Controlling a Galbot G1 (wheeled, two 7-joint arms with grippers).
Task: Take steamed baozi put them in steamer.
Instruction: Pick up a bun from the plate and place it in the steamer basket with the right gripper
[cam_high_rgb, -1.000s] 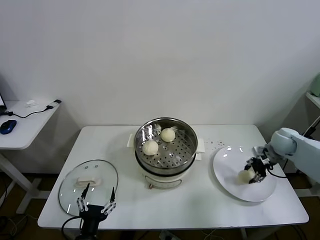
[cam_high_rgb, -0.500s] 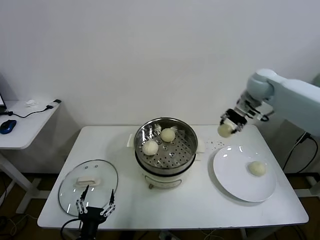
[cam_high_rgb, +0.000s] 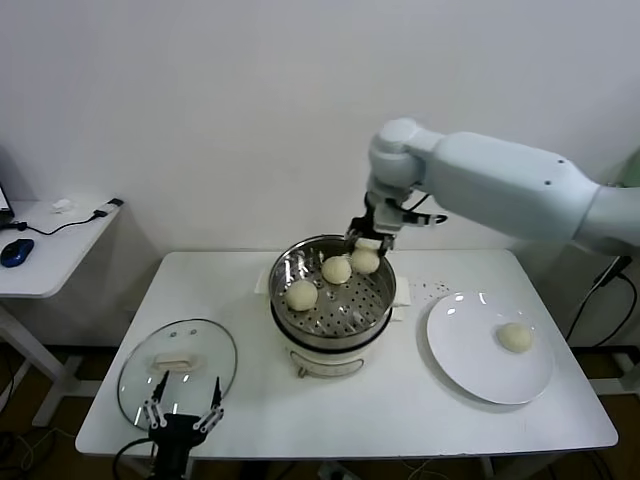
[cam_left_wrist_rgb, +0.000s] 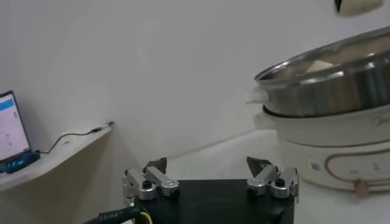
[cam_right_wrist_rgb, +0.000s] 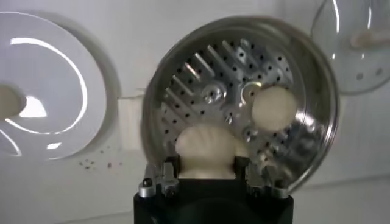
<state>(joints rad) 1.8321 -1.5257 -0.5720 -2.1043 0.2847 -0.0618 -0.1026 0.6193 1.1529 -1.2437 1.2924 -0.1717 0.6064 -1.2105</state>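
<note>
My right claw (cam_high_rgb: 366, 243) grips a cream-white round dough bun (cam_high_rgb: 365, 260) over the shiny perforated steel steamer basket (cam_high_rgb: 377, 301); released here, it may bump the neighbouring bun (cam_high_rgb: 336, 269).

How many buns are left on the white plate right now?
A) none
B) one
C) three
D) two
B: only one bun lies on the white plate; two sit in the steamer, and the right claw holds another above it.
</note>
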